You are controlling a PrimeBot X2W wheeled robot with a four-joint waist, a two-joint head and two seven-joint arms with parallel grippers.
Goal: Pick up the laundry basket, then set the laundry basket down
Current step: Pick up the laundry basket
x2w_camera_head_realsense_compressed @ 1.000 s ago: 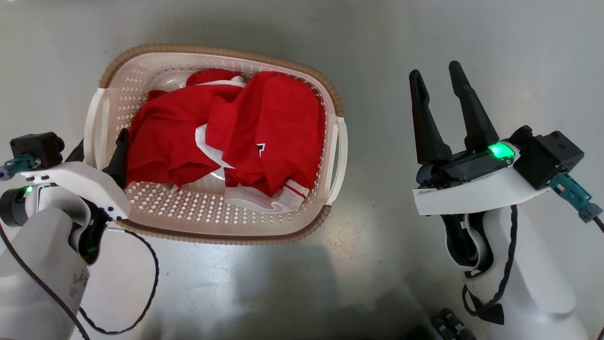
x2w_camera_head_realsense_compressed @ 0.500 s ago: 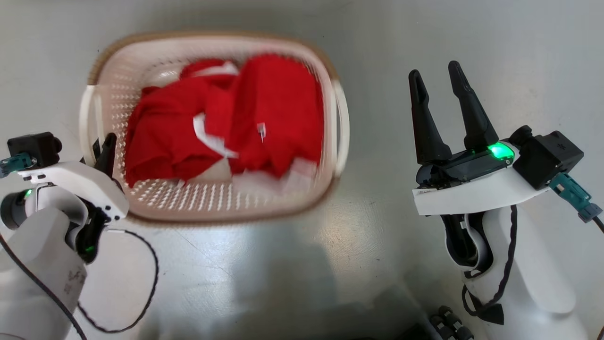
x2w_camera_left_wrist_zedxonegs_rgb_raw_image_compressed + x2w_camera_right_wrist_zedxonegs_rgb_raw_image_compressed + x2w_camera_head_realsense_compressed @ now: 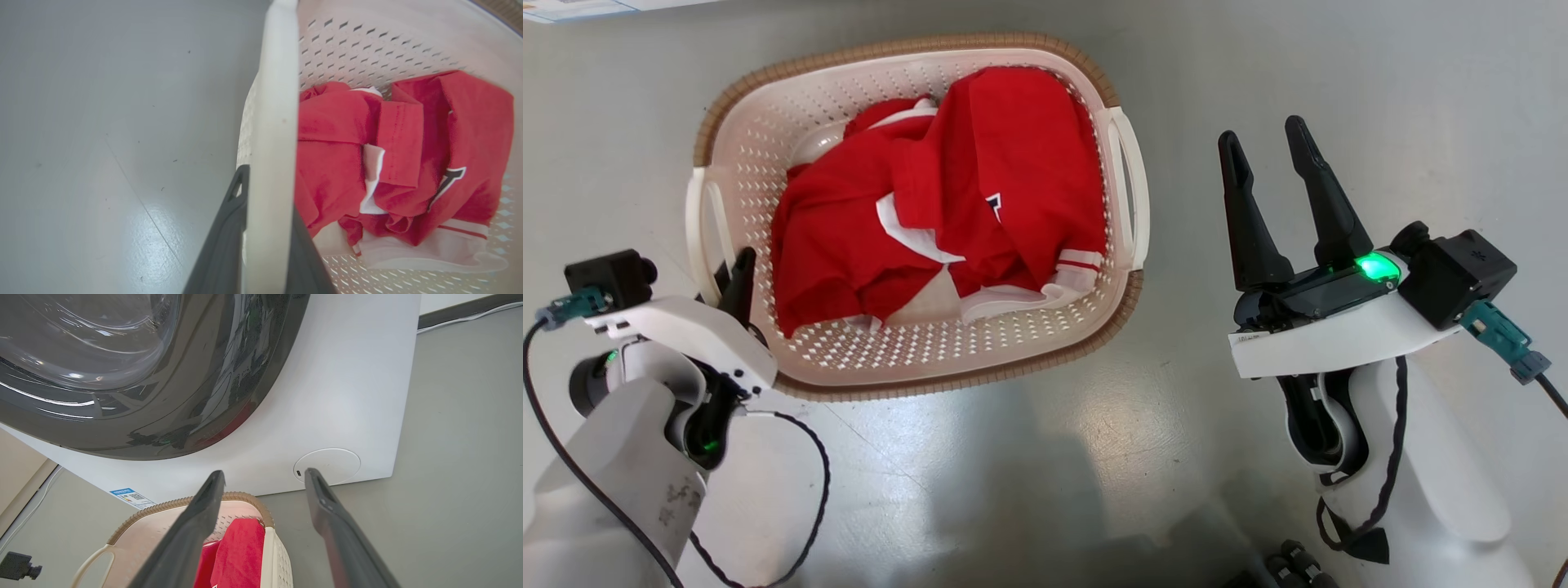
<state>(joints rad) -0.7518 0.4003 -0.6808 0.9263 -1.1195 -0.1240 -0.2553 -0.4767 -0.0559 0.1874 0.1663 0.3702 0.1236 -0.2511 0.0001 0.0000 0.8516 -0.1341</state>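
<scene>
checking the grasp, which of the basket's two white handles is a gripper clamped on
The left handle: the left gripper pinches it from both sides. The right handle is free, the open right gripper standing apart.

Floor [image 3: 980,457]: smooth grey, glossy, a few scuffs and one hairline scratch. Pale glare patches on it from overhead light. White front-loading washer [image 3: 347,396] stands on the floor, with a dark-tinted round glass door [image 3: 122,367]. Round service cover [image 3: 327,465] low on its front panel, blue label [image 3: 132,497] near the bottom edge. Dark skirting [image 3: 461,309] beyond, white cable [image 3: 470,318] running along it. Beige surface [image 3: 20,469] beside the washer.
</scene>
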